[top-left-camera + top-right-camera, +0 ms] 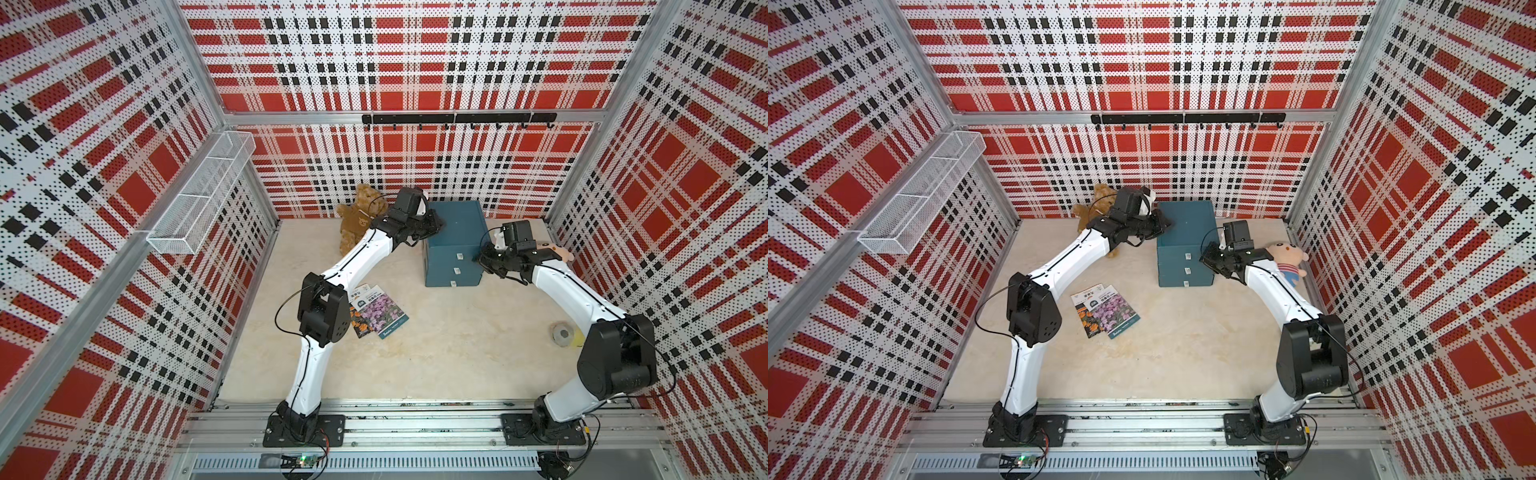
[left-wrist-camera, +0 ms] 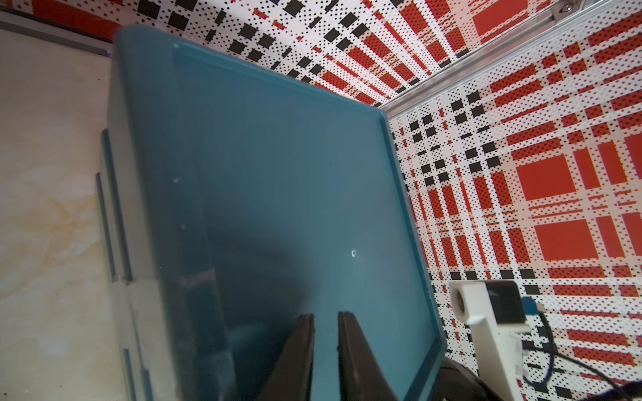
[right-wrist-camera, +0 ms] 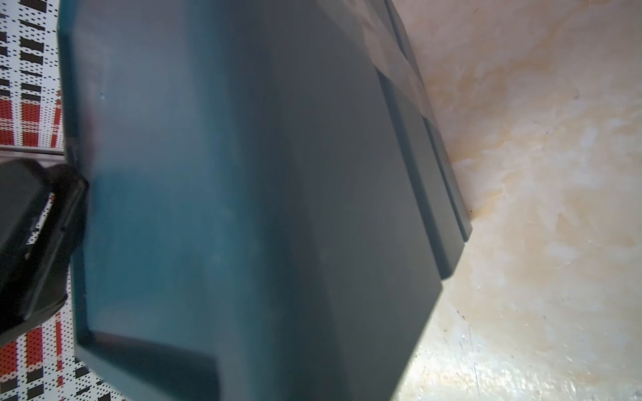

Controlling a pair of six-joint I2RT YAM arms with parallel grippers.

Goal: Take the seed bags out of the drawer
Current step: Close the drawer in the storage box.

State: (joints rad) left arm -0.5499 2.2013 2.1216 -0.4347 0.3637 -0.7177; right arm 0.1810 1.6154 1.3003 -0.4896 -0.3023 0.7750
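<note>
Though overlapping, two seed bags (image 1: 1109, 313) countable; one cabinet (image 1: 1185, 224), three drawers (image 1: 1185, 271).

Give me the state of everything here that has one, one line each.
Cabinet: all three drawers look shut.
Seed bags: out, lying flat on the table, overlapping.
Left gripper: slightly open, empty, over the cabinet top.
Right gripper: shut, beside the cabinet.

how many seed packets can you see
2: an orange-flower packet and a purple-flower packet overlapping it, on the table. More may be hidden under them or in the drawers.
</note>
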